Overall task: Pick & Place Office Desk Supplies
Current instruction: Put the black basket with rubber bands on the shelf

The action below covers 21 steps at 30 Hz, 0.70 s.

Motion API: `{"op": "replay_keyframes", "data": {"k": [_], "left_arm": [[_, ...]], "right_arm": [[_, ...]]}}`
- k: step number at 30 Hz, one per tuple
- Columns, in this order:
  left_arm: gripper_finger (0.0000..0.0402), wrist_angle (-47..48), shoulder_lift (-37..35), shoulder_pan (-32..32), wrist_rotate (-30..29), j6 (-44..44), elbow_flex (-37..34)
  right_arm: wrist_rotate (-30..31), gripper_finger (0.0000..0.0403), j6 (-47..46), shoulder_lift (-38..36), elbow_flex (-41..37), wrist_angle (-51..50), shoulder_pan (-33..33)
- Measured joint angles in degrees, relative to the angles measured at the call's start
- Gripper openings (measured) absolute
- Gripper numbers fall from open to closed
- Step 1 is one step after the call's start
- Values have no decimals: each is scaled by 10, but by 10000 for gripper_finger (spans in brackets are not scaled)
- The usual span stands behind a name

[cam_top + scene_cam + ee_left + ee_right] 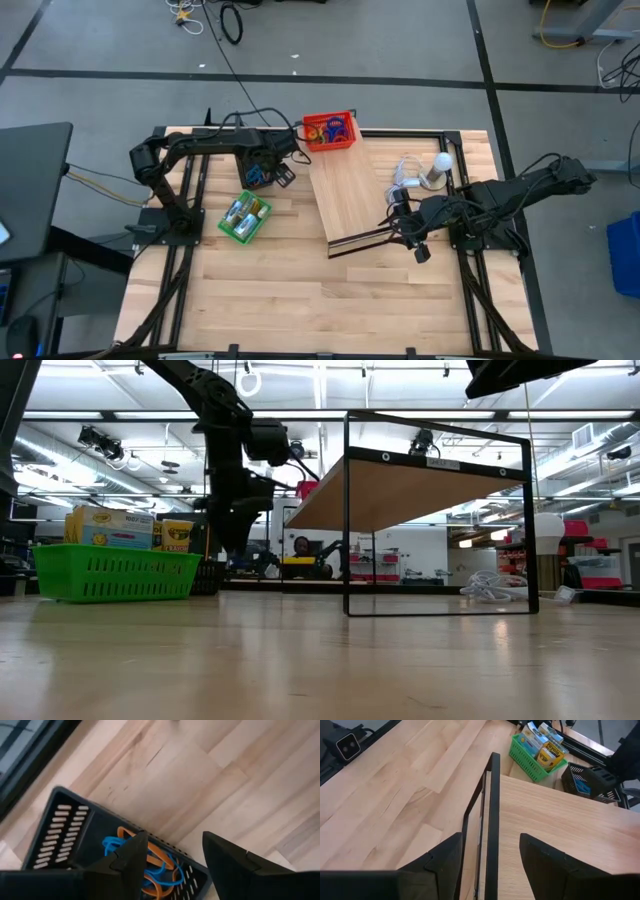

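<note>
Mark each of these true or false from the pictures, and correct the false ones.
1. The crayon boxes sit in a green basket. True.
2. The left end effector is clamped on a blue loop. False: its fingers stand open above the black basket of blue and orange loops, holding nothing.
3. A red basket stands at the raised wooden shelf's far corner. True.
4. The right end effector hovers over the green basket. False: it is open at the shelf's black frame edge, far from that basket.
</note>
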State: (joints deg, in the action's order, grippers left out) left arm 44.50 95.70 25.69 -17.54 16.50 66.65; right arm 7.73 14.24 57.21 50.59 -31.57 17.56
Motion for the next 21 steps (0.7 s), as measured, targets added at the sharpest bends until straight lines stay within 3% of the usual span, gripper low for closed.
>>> {"op": "replay_keyframes", "data": {"k": [8,21], "left_arm": [[195,57,0,-9,-5,43,0],[195,91,0,-79,0,-20,0]], "right_arm": [[-17,208,4,0,0,0,0],[-17,208,12,0,0,0,0]]}}
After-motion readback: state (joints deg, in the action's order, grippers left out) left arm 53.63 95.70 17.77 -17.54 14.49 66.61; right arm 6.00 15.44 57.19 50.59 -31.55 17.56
